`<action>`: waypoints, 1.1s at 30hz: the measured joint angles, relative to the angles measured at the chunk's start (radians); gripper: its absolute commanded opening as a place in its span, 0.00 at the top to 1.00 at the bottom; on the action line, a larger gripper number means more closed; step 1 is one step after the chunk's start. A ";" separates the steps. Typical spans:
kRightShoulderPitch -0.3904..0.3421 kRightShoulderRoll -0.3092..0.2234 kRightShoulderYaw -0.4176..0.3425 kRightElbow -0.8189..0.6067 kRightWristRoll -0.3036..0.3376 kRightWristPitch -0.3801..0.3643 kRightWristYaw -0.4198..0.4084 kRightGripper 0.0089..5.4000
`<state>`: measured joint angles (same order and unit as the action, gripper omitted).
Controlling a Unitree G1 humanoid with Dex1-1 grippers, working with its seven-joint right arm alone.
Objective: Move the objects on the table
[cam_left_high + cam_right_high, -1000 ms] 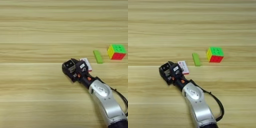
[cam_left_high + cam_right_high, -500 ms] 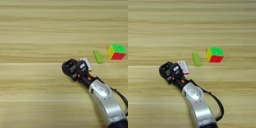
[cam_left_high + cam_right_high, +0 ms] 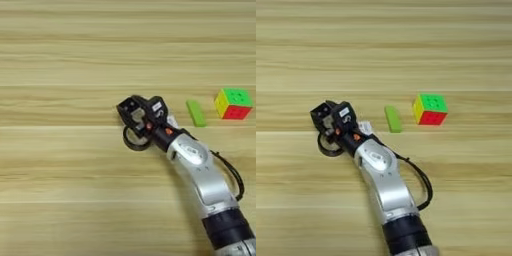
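Observation:
My right gripper (image 3: 134, 116) hovers over the middle of the table (image 3: 60, 60), its silver forearm (image 3: 381, 175) coming in from the bottom right. A black ring (image 3: 325, 149) is held in its fingers, lifted off the table. The white-and-red eraser (image 3: 367, 127) peeks out right behind the wrist, mostly covered. Right of it lies the flat green bar (image 3: 196, 113), and further right stands the multicoloured puzzle cube (image 3: 233, 103). The tiny white cube cannot be made out.
A black cable (image 3: 231, 172) loops off the forearm's right side. The light-wood planks stretch bare to the left and far side of the gripper.
The gripper has shifted slightly away from me and to the left, and the black ring now shows held in its fingers. The green bar and the puzzle cube have not moved.

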<state>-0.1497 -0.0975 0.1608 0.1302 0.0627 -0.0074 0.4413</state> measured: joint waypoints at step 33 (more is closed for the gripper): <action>-0.448 0.137 -0.036 0.866 -0.076 -0.310 -0.020 0.29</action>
<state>-0.5973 0.0395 0.1248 0.9961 -0.0135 -0.3178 0.4211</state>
